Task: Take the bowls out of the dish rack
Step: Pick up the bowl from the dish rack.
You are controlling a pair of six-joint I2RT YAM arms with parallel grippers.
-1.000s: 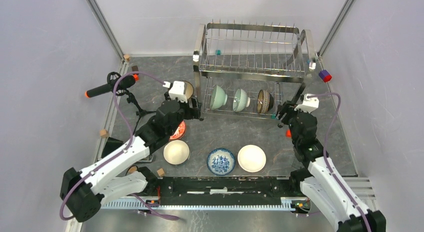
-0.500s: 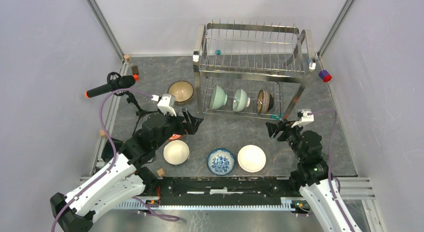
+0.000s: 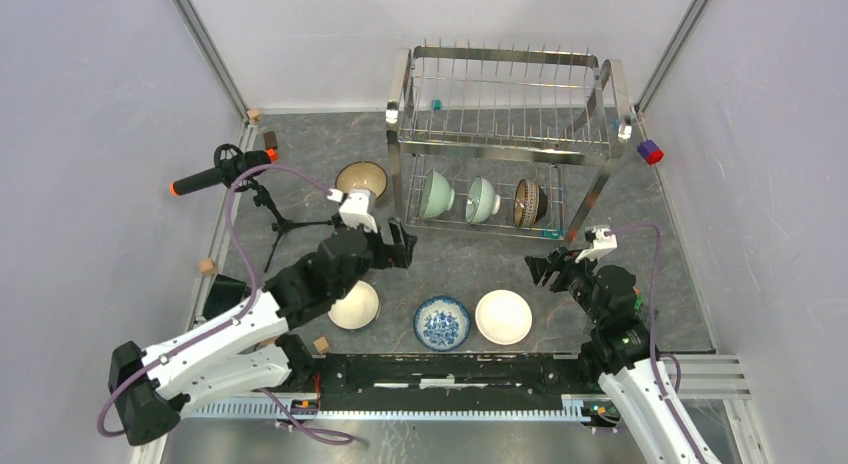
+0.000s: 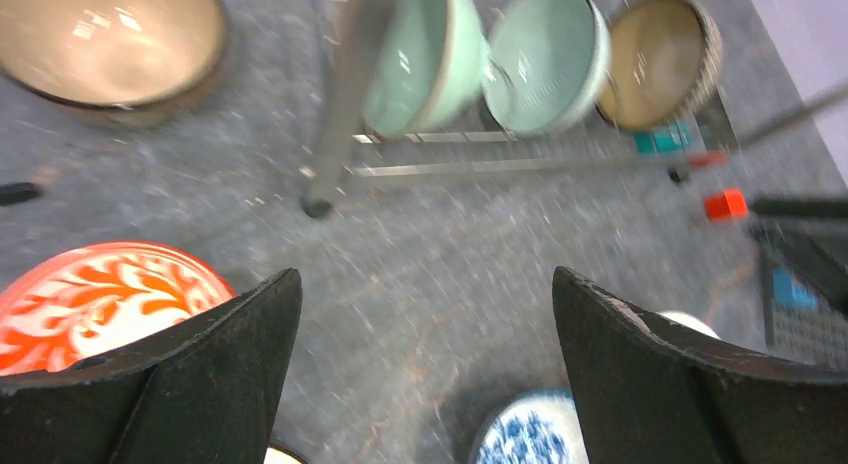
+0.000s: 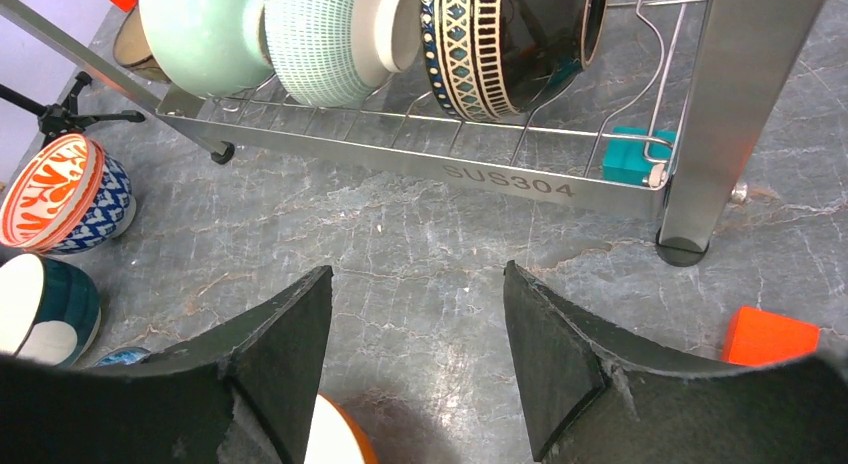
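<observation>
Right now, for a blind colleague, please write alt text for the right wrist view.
Three bowls stand on edge in the dish rack: pale green bowl, ribbed bowl, dark patterned bowl. Nearer, the right gripper hangs open and empty above the table; an orange-patterned bowl sits left.

8 bowls (image 3: pixel 442 322), 1 dish rack (image 3: pixel 505 144).

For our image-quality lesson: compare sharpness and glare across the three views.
Left wrist: blurred, the dish rack leg and racked bowls smeared, glare patches on the tan bowl. Right wrist: crisp, the rack's stamped lettering readable. Top external: evenly lit, sharp, soft shadows.
</observation>
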